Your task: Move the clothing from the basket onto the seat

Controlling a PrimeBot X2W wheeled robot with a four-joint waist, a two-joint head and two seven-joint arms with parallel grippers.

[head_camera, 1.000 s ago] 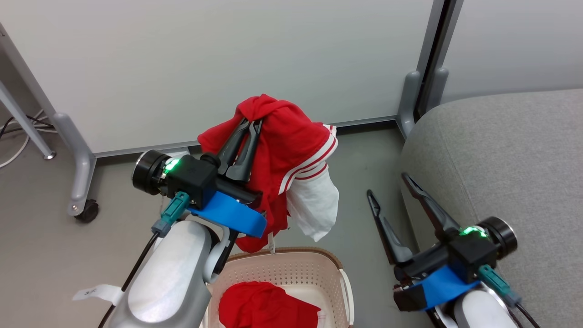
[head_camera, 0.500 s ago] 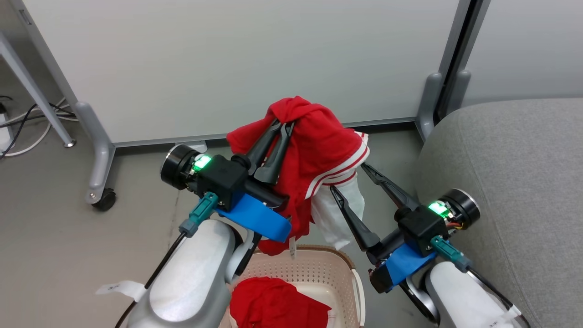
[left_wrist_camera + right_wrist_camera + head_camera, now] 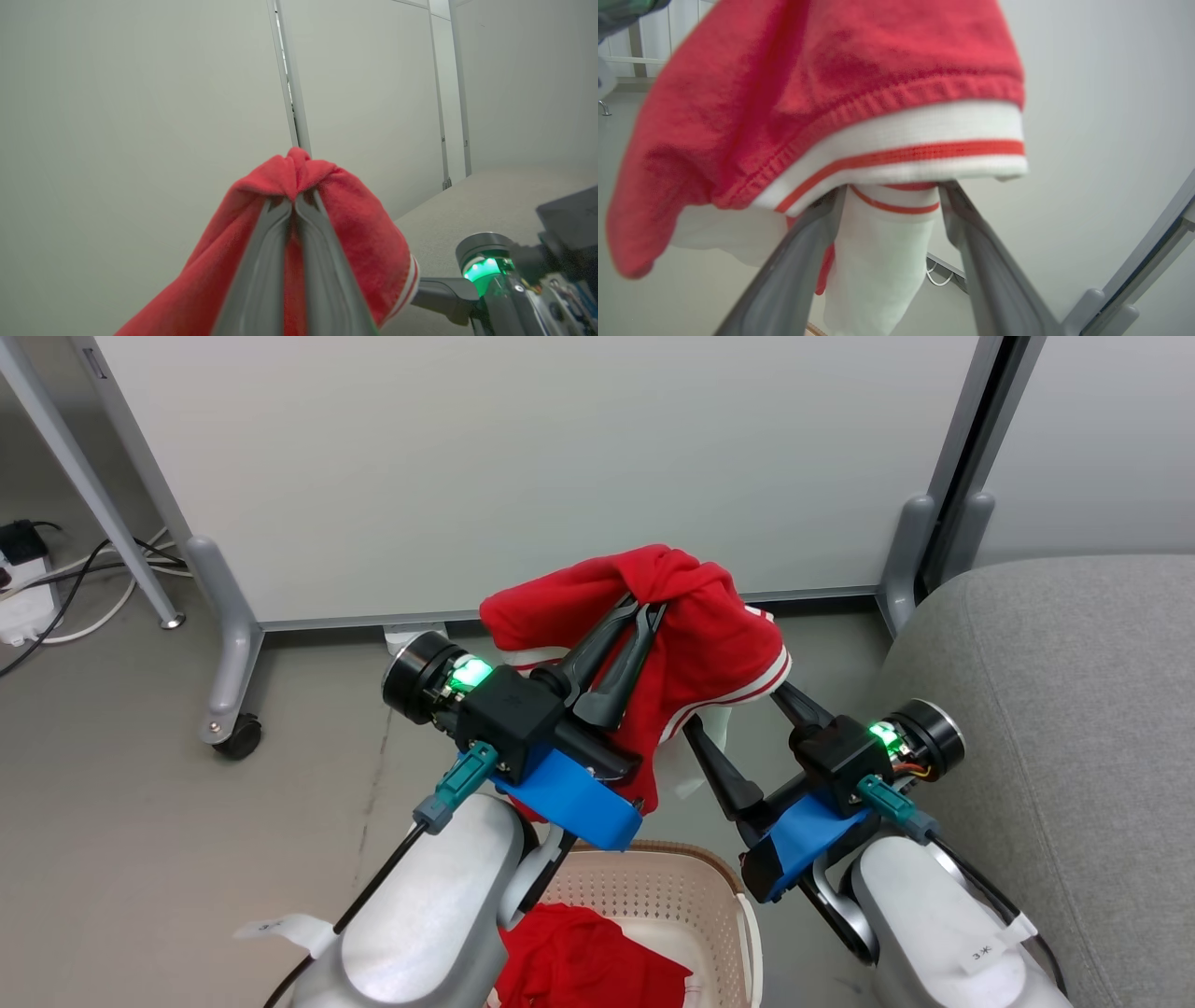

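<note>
Left pincer (image 3: 646, 607) before white partition (image 3: 560, 476)

Bright, even indoor light, faint shadows. Close to the lens, the red garment (image 3: 822, 70) blurs; wall panels (image 3: 373, 93) behind it bow.

left gripper (image 3: 644, 612) raised, fingers pinched together on clothing (image 3: 719, 644), right gripper (image 3: 738, 714) just beside it, fingers spread wide, both pale forearms angled upward

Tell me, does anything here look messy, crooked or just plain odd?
Nothing is spilled or broken. The held red garment just hangs crumpled from the shut left end effector, a white flap dangling below between the fingers of the open right end effector. A second red garment lies in the basket.
</note>
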